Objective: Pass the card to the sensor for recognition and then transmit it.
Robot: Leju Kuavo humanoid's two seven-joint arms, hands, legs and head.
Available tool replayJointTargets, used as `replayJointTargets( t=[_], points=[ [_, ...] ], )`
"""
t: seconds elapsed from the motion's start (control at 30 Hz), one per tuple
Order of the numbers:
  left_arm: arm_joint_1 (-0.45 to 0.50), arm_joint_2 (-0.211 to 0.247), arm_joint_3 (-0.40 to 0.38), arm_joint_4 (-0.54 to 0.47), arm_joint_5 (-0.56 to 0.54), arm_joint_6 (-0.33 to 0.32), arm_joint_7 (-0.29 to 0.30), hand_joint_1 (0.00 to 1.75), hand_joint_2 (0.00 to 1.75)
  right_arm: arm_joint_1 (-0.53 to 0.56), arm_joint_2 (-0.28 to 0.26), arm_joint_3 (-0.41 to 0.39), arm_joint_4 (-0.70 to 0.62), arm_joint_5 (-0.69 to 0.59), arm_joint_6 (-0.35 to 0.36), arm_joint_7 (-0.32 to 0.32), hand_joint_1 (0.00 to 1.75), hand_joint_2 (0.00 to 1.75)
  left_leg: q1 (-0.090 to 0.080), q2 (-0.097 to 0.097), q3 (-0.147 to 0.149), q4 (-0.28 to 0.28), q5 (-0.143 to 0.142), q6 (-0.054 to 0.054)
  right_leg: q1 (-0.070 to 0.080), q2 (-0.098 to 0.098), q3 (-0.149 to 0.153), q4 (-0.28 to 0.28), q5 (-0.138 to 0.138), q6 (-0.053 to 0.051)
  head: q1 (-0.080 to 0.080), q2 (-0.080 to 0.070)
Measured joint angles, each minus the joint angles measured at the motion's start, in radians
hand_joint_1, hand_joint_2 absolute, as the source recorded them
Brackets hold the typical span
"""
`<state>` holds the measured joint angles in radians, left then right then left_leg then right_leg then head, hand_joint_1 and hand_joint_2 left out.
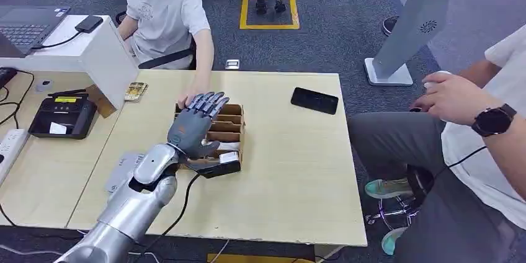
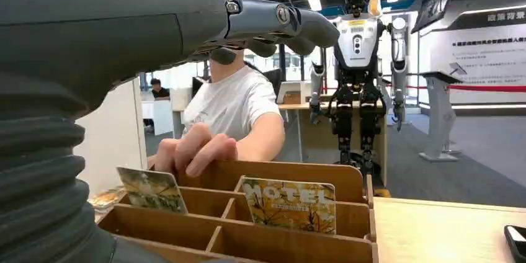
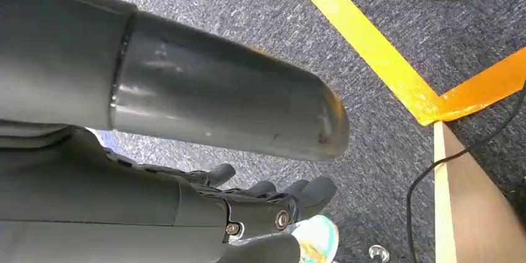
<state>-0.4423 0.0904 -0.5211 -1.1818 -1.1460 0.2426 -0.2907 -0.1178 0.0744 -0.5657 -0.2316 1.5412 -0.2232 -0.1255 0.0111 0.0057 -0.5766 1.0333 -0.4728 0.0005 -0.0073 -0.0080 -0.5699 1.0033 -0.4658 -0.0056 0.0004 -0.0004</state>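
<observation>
Left hand (image 1: 197,123) is spread open, holding nothing, above the wooden card box (image 1: 231,128).
Cards (image 2: 289,205) stand in the box; a person's hand (image 2: 193,149) rests on its far edge, a black phone (image 1: 314,100) lies nearby.

Blk phone (image 1: 314,100) on table (image 1: 298,170), laptop (image 1: 28,25) far left.

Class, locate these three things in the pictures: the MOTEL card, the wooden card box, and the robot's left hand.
MOTEL card (image 2: 289,204): left wrist view, middle of its printed face.
Wooden card box (image 2: 353,183): left wrist view, bare back wall.
Left hand (image 1: 193,128): head view, back of the hand, over the box.
</observation>
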Motion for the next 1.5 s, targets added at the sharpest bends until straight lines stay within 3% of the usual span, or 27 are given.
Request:
replayJointTargets(
  t=[0.43, 0.83, 0.9, 0.97, 1.0, 1.1, 1.2, 1.5],
  points=[
    [-0.001, 0.002, 0.0, 0.0, 0.0, -0.002, 0.0, 0.0, 1.75, 0.0, 0.0, 0.003, 0.0, 0.0, 0.0, 0.0, 0.0, 0.0, 0.0, 0.0, 0.0, 0.0, 0.0, 0.0, 0.0, 0.0, 0.0, 0.0, 0.0, 0.0, 0.0, 0.0],
    [-0.031, 0.052, -0.003, 0.031, 0.053, -0.086, -0.004, 0.0, 1.75, 0.0, 0.0, 0.004, 0.0, 0.0, 0.002, -0.001, 0.0, 0.0, 0.0, 0.0, 0.0, 0.0, 0.0, 0.0, 0.0, 0.0, 0.0, 0.0, 0.0, 0.0, 0.0, 0.0],
    [-0.035, 0.062, -0.004, 0.036, 0.086, -0.123, -0.018, 0.0, 1.75, 0.0, 0.0, 0.005, 0.0, 0.0, 0.003, -0.002, 0.0, 0.0, 0.0, 0.0, -0.001, 0.0, 0.0, 0.0, 0.0, 0.0, 0.0, 0.0, 0.0, 0.0, 0.0, 0.0],
    [-0.061, 0.12, -0.035, 0.035, 0.196, -0.268, -0.045, 0.0, 1.75, -0.003, 0.0, 0.01, 0.0, 0.0, 0.009, -0.003, 0.0, 0.0, 0.001, 0.001, -0.001, 0.0, 0.0, 0.0, 0.001, 0.0, 0.0, 0.0, 0.0, 0.0, 0.001, 0.0],
    [-0.068, 0.154, -0.052, 0.034, 0.226, -0.306, -0.056, 0.0, 1.75, -0.004, 0.0, 0.015, 0.0, 0.0, 0.014, -0.003, 0.0, 0.0, 0.001, 0.004, 0.0, 0.0, 0.0, 0.0, 0.001, 0.003, -0.001, 0.0, 0.001, -0.002, 0.002, 0.0],
    [-0.082, 0.229, -0.072, 0.029, 0.279, -0.314, -0.072, 0.0, 1.75, -0.003, 0.0, 0.023, 0.0, 0.0, 0.014, -0.003, 0.0, 0.0, 0.001, 0.006, -0.001, 0.0, 0.0, -0.001, 0.001, 0.006, -0.003, 0.0, 0.002, -0.002, -0.002, 0.0],
    [-0.086, 0.275, -0.09, 0.027, 0.297, -0.314, -0.072, 0.0, 1.75, -0.005, 0.0, 0.025, 0.0, 0.0, 0.013, -0.003, 0.0, 0.0, 0.001, 0.006, -0.001, 0.0, 0.001, -0.001, 0.001, 0.006, -0.003, 0.001, 0.002, -0.002, -0.002, 0.0],
    [-0.088, 0.33, -0.127, 0.005, 0.318, -0.313, -0.067, 0.0, 1.75, -0.007, 0.0, 0.028, 0.0, 0.0, 0.013, -0.003, 0.0, 0.0, 0.001, 0.005, -0.002, 0.0, 0.001, -0.001, 0.001, 0.005, -0.004, 0.001, 0.002, -0.002, -0.001, 0.0]
  ],
)
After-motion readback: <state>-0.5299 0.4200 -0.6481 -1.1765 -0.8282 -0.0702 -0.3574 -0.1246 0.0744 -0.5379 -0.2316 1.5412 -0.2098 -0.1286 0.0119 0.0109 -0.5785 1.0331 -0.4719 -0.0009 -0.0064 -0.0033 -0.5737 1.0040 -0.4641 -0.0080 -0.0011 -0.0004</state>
